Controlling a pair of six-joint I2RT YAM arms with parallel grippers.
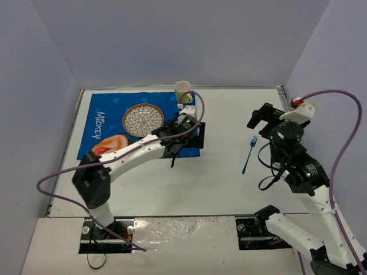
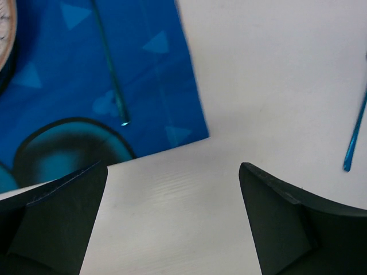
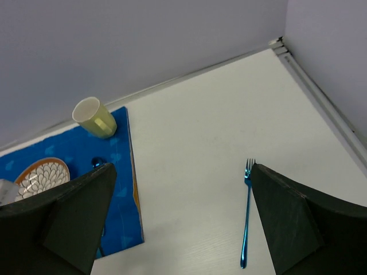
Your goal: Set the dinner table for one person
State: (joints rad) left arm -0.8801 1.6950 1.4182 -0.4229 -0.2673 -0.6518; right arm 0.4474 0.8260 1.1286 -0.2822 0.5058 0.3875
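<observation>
Table: white top under everything, reaching the grey walls; metal rim visible along the far and right edges; broad bare stretch right of the mat.
Mat: blue, on the table's far-left part.
Plate: mid-mat; cut off in both wrist views.
Cup: at the mat's far right corner.
Utensil: thin blue handle on the mat near its right edge; kind unclear, top cut off.
Fork: on bare table, well right of the mat.
Left claw: wide, empty, over the mat's near right corner; its arm hides that part from above.
Right claw: wide, empty, well right of the mat.
</observation>
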